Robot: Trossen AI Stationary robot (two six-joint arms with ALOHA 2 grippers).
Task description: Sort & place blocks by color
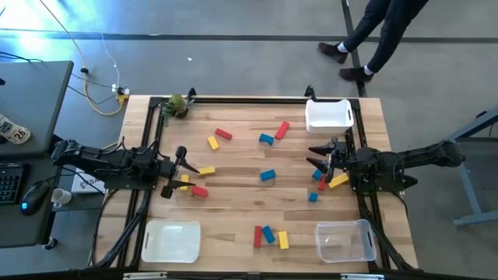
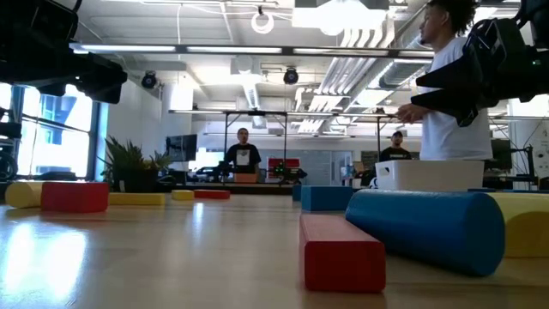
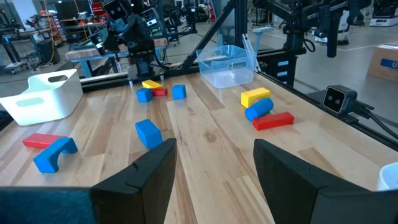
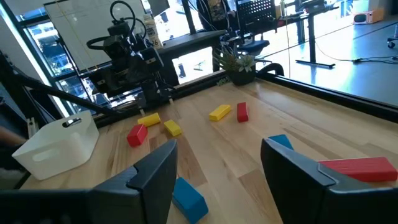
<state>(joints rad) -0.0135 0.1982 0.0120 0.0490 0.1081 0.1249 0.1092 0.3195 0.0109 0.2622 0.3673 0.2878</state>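
Closest to the low camera lie a red bar [image 2: 343, 254] and a blue cylinder [image 2: 426, 231], both loose on the wooden worktop [image 1: 241, 167].

Going left to right from above: the left end effector [image 1: 173, 169] sits over the worktop's left side with its fingers spread and nothing between them, a yellow bar [image 1: 206, 169] and a red block [image 1: 199, 191] just beside it. A white tray [image 1: 170, 240] at the near left looks empty. Through the middle, the blocks [image 1: 268, 176] lie scattered, red, yellow and blue mixed. The right end effector [image 1: 323, 160] hovers near a small cluster of blocks, also open and empty. A white bin [image 1: 328, 116] stands at the far right and a clear bin [image 1: 346, 240] at the near right.

Sorting appears not to have begun: no block shows inside any container, so nearly everything remains.

The white bin's inside is hard to read from above, and the cluster under the right arm is partly covered. A person [image 1: 373, 35] walks beyond the worktop.
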